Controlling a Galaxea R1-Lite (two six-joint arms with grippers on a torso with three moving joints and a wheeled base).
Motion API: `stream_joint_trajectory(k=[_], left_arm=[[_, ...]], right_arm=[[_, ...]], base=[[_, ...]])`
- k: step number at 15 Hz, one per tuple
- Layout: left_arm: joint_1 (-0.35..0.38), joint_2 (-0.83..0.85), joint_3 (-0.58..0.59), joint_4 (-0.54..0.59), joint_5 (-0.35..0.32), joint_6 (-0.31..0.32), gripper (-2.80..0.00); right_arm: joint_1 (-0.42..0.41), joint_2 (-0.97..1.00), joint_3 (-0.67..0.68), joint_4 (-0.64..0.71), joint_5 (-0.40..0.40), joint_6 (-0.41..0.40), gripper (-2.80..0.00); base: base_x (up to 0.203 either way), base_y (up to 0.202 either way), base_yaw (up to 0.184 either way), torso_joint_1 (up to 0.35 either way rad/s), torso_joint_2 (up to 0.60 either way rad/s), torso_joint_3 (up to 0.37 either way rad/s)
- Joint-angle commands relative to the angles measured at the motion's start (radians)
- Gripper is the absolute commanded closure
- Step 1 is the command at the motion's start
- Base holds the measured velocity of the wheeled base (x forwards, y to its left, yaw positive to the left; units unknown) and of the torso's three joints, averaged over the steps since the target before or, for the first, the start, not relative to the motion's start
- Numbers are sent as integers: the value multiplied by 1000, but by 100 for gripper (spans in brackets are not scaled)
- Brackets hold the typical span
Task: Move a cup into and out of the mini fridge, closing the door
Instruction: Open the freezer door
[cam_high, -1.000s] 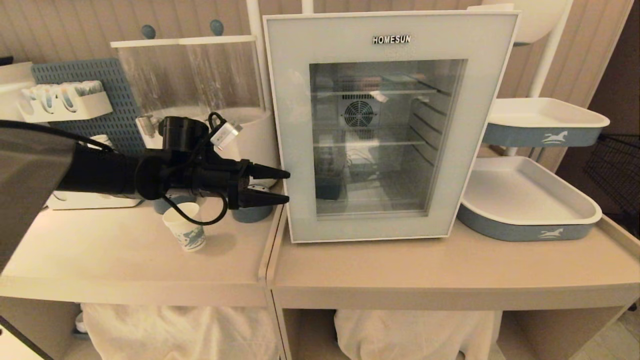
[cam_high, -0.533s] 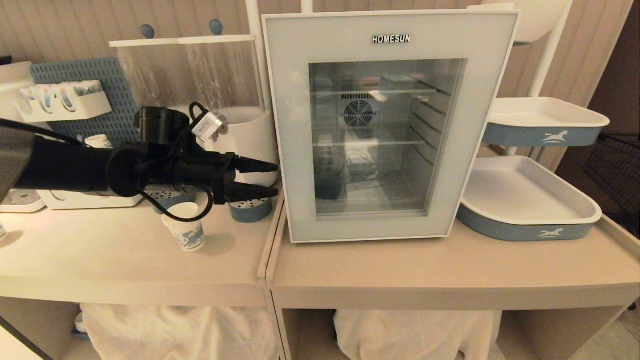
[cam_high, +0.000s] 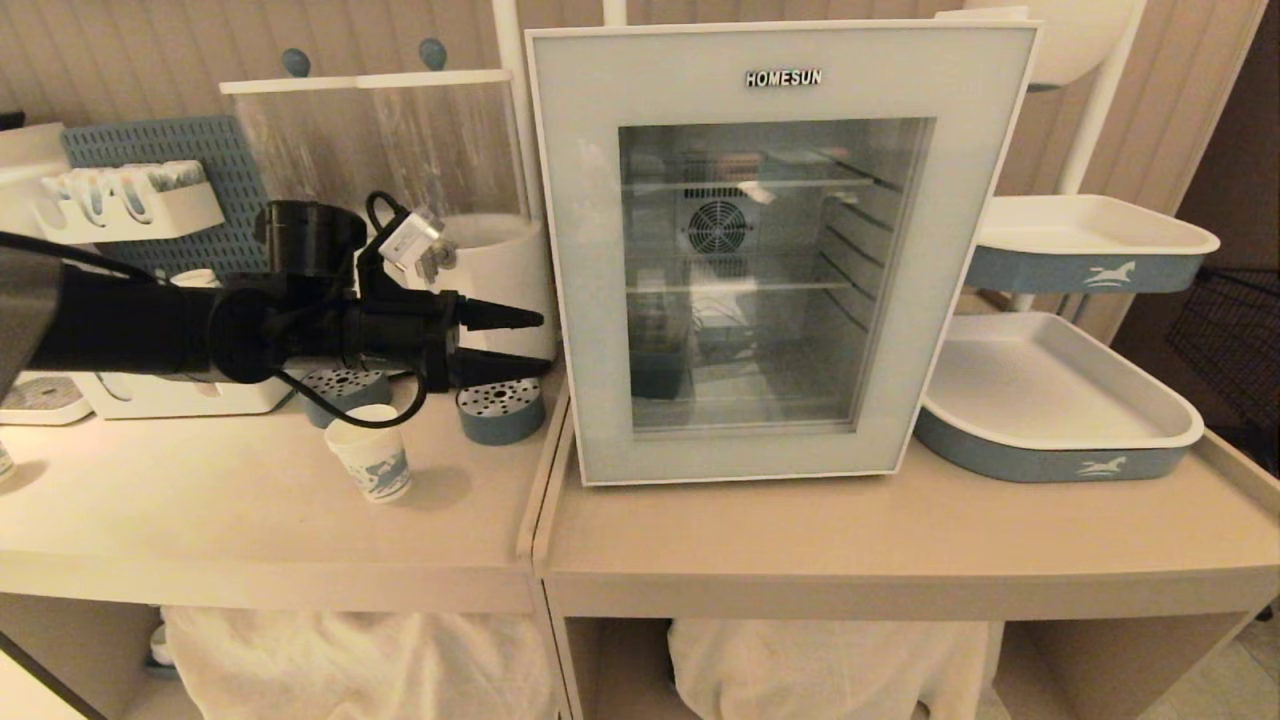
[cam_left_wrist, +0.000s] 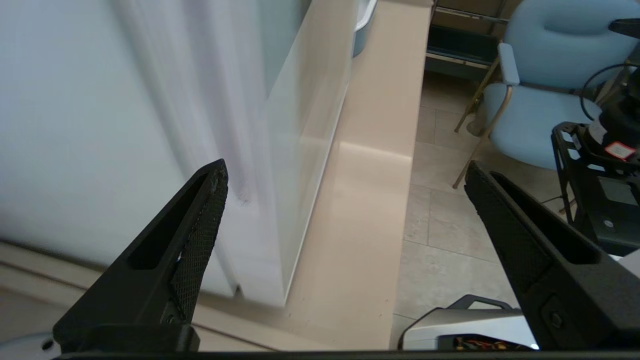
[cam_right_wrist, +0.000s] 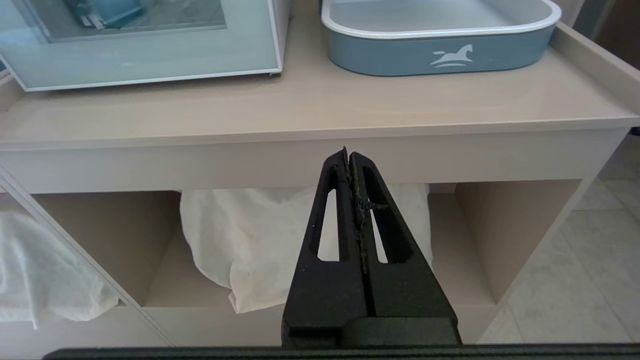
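Left tool (cam_high: 545, 343), open and empty, has backed away from the shut door (cam_high: 590, 300). Cup (cam_high: 372, 453) stands out on the worktop (cam_high: 250, 520); task looks far from complete.

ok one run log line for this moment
left gripper: open, empty, beside door | door: shut | cup: on counter | right gripper: shut, parked

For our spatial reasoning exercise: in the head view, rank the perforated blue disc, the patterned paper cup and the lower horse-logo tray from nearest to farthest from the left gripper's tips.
1. Perforated blue disc, just below the left gripper.
2. Paper cup, lower and back toward the arm.
3. Lower horse-logo tray, far across, beyond the fridge.
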Motion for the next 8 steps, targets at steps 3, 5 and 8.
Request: stream_joint_trajectory(k=[3,5,8], left_arm=[[-39,59,-29,-1,-6,-3,-280],[-60,65,-36,-3,-15,-40,-280],[-74,73,-46,-8,-47,-75,-280]], right_arm=[[1,0,0,-1,0,0,0],[1,0,0,-1,0,0,0],[1,0,0,1,0,0,0]], base=[[0,0,0,0,0,0],[0,0,0,0,0,0],[0,0,0,0,0,0]])
